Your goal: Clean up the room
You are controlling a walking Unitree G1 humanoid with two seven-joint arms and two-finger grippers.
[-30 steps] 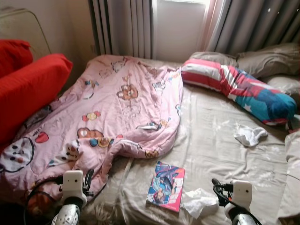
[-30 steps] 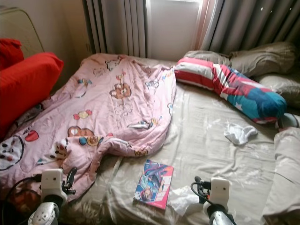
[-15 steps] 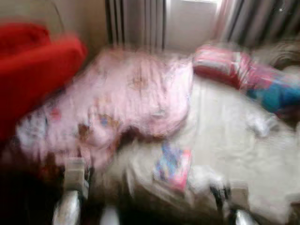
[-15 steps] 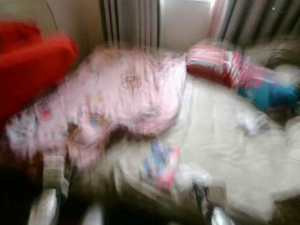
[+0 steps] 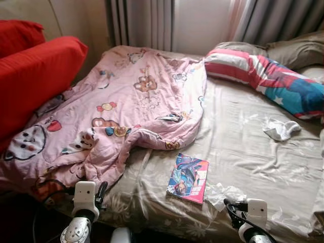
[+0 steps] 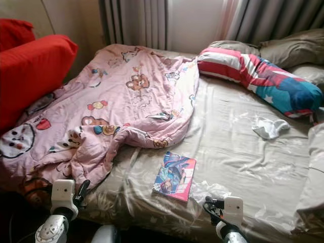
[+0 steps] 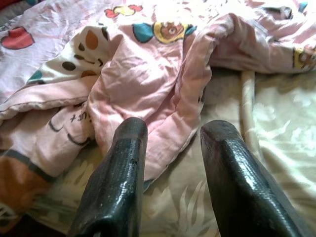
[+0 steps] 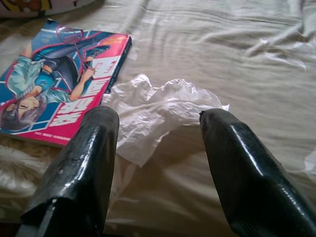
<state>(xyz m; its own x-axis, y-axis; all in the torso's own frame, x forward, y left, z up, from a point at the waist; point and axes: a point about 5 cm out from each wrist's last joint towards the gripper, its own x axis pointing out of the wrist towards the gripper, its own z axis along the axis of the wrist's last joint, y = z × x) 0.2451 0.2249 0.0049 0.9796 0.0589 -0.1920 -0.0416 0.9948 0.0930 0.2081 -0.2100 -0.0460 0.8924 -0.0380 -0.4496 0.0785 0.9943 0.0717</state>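
Right gripper (image 8: 158,148) released, fingers spread before crumpled tissue (image 8: 158,111) on bed (image 5: 253,147), tissue touching comic book (image 8: 59,81). Left gripper (image 7: 170,163) released near pink blanket (image 5: 131,101). Risk: flimsy tissue slips, sheet pinched instead.

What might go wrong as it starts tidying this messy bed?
The crumpled tissue lies touching the edge of the comic book, right ahead of the open right gripper; closing there could nudge or catch the book too. The tissue is thin and may tear or slip. The open left gripper points at a fold of the pink quilt; pulling it might drag the quilt over the book.
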